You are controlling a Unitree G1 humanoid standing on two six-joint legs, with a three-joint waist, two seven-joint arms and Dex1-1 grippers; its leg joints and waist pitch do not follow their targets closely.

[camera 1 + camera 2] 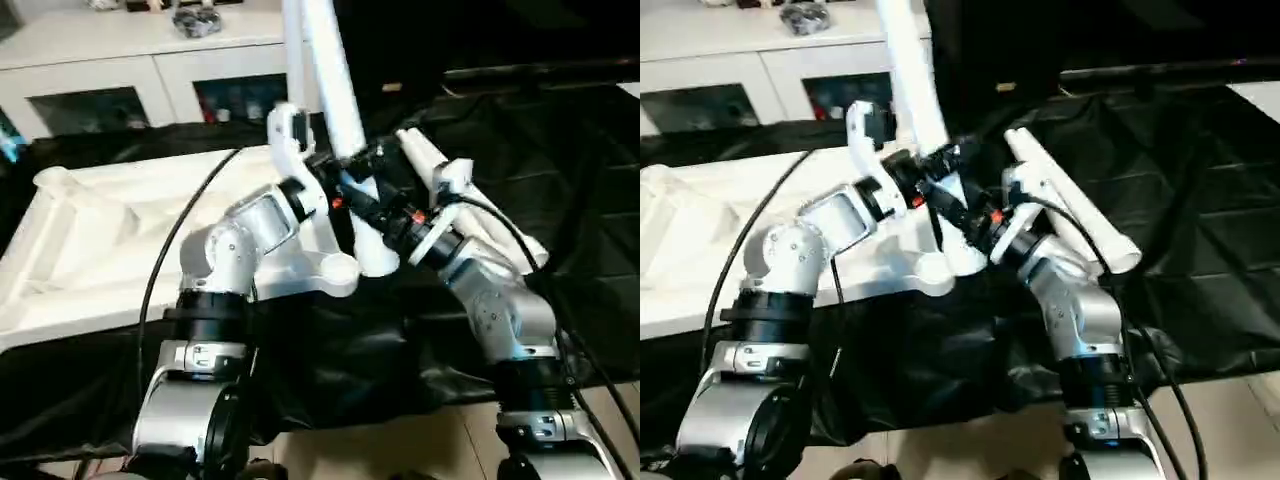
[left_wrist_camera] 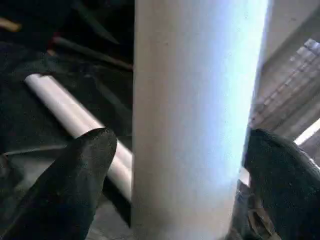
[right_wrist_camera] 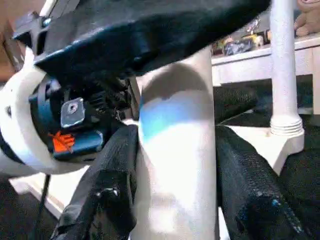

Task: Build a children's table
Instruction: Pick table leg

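Right gripper clamps upright leg | leg's top cut off

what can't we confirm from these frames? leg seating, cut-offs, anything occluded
- Upright leg: top cut off by the head views' upper edge.
- Its foot in the corner socket: both pincers are above the joint, which is in view, but seating depth is unclear.
- Left pincer: fingers flank the leg; contact on the far side is hidden by the leg.
- Right pincer: closed on that leg.
- Cabinet contents: blurred.
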